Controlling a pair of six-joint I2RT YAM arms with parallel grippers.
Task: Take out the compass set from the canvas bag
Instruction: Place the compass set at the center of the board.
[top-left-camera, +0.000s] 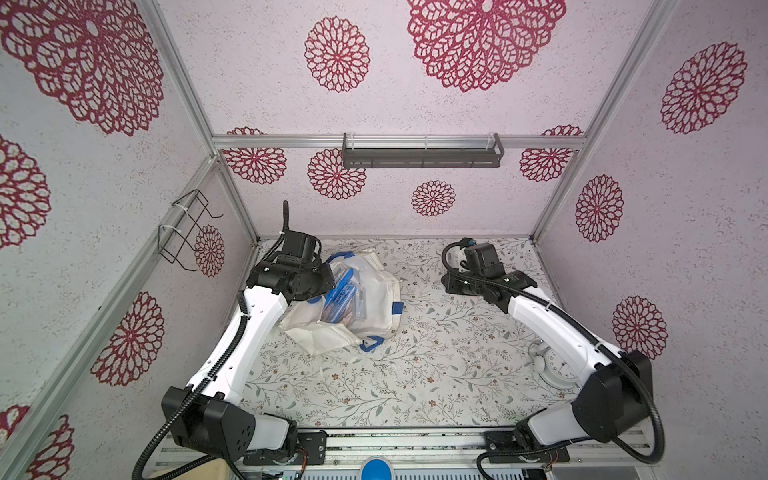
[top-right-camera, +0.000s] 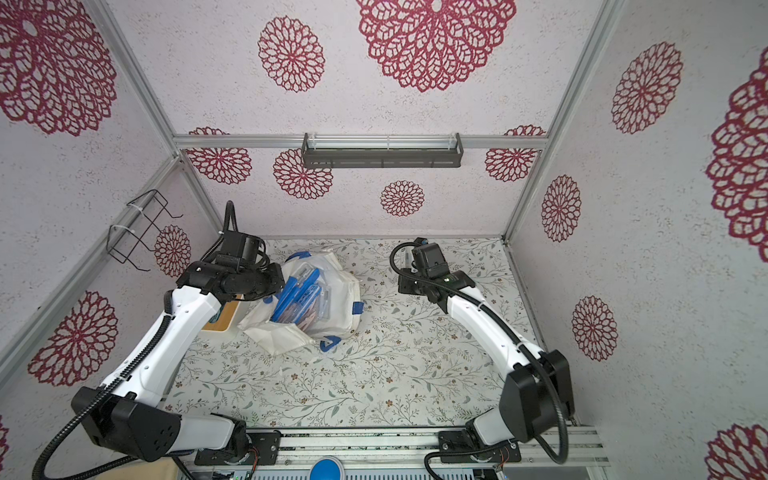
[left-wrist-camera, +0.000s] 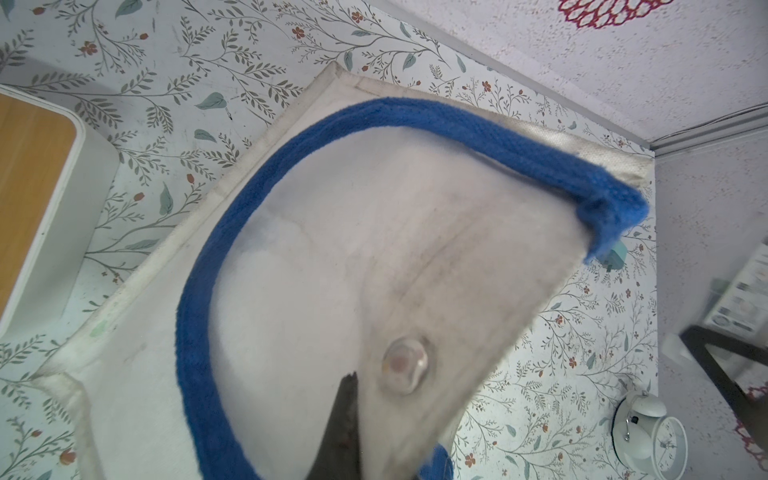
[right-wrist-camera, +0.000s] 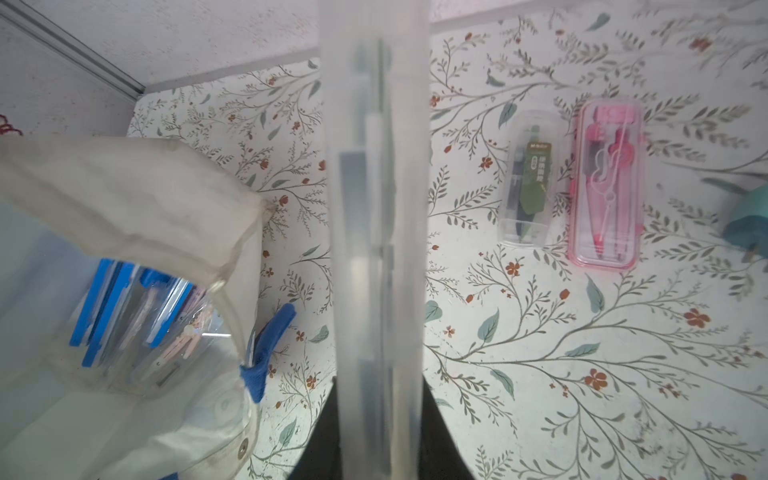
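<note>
Pinching the canvas bag (top-left-camera: 380, 291) beside its snap button (left-wrist-camera: 403, 365), the left hand (left-wrist-camera: 357, 395) is clamped on the fabric. The bag lies open-mouthed on the floral tabletop (top-left-camera: 415, 374) with blue-edged cases (top-left-camera: 338, 293) inside. The right hand (right-wrist-camera: 380, 424), clear of the bag, is closed on a frosted plastic case (right-wrist-camera: 376, 208) whose contents are blurred, while 2 more cases, a clear compass set (right-wrist-camera: 530, 178) and a pink compass set (right-wrist-camera: 606, 183), lie side by side on the tabletop.
</note>
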